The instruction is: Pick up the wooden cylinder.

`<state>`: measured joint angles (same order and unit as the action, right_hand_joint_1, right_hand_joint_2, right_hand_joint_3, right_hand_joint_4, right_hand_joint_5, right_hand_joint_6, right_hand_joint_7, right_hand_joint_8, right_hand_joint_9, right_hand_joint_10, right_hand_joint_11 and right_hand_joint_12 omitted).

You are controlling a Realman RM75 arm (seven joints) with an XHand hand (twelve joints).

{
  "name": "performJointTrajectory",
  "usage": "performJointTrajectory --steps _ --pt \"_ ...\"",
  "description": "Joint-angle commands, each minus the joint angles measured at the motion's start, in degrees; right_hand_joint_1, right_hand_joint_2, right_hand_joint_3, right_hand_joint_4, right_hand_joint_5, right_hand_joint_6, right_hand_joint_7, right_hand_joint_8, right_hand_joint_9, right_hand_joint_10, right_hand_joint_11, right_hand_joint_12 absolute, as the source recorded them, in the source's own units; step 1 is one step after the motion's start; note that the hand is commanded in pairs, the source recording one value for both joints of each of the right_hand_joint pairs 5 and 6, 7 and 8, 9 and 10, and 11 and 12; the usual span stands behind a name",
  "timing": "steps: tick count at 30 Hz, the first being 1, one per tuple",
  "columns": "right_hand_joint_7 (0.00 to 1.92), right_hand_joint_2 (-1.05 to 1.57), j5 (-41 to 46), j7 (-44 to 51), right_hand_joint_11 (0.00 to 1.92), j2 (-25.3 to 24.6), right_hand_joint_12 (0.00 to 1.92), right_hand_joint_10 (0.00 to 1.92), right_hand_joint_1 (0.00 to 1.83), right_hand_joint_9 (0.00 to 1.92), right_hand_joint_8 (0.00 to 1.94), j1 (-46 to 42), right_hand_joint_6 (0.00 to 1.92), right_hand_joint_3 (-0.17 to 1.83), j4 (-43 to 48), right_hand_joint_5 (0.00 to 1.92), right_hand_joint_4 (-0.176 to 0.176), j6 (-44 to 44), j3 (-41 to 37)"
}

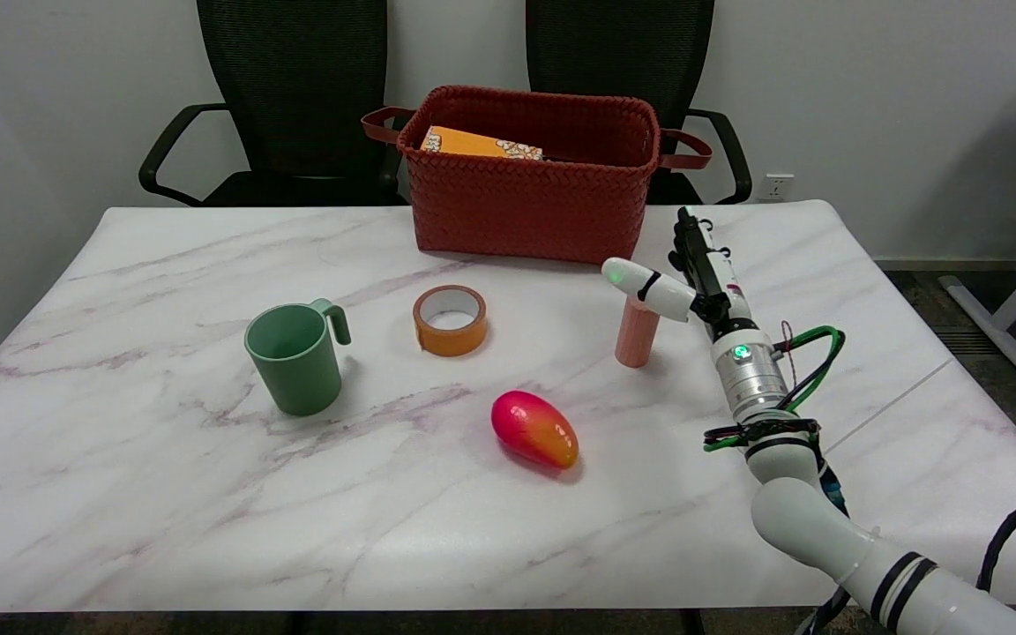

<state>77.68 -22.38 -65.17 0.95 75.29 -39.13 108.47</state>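
The wooden cylinder (636, 335) is a short pale pinkish-tan post standing upright on the marble table (164, 494), right of centre. My right hand (689, 273) hovers just right of and above it, fingers stretched out and apart. The thumb (645, 284) crosses over the cylinder's top and hides it. Whether the thumb touches the cylinder cannot be told. Nothing is held in the hand.
A red woven basket (533, 207) with an orange box (477, 144) inside stands behind the cylinder. An orange tape roll (450, 319) and a green mug (298, 354) sit to the left. A red-orange mango (534, 429) lies in front, left of my forearm.
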Motion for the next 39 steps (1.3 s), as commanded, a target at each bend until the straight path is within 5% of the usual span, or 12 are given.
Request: performJointTrajectory --steps 1,39 --pt "0.07 0.61 0.29 -1.87 0.19 0.09 0.19 0.1 0.78 0.1 0.07 -0.06 0.0 -0.17 -2.11 0.0 0.0 -0.39 2.04" --pt "0.09 0.68 0.11 -7.86 0.19 0.09 0.19 0.1 0.76 0.1 0.09 -0.83 0.0 -0.17 -4.11 0.0 0.0 -4.54 8.19"
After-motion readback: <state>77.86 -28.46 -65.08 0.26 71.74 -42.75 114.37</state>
